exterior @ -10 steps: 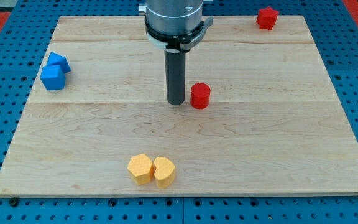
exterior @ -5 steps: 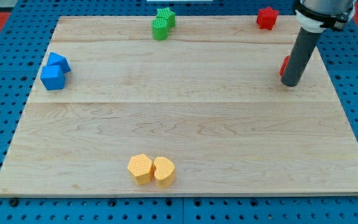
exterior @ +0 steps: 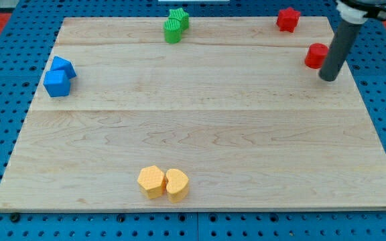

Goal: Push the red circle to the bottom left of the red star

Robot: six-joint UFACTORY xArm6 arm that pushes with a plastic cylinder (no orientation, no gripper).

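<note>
One red circle (exterior: 316, 55) sits near the wooden board's (exterior: 200, 134) right edge, at about five o'clock from the red star (exterior: 287, 19), which stands well apart from it in the board's top right corner. My tip (exterior: 328, 77) rests on the board just beside the circle, at about five o'clock from it, and the dark rod rises from there and covers a sliver of the circle's right side. The rod carries no hand or jaws, so there is nothing to open, close or grasp; it is only a bare pushing end.

Two green blocks (exterior: 175, 24) touch each other at the board's top edge, at roughly nine o'clock from the star. Two blue blocks (exterior: 59, 75) sit together by the left edge, touching, far from the circle at its nine o'clock. Two yellow blocks (exterior: 163, 182), side by side and touching, lie near the bottom edge, at about seven o'clock from the circle.
</note>
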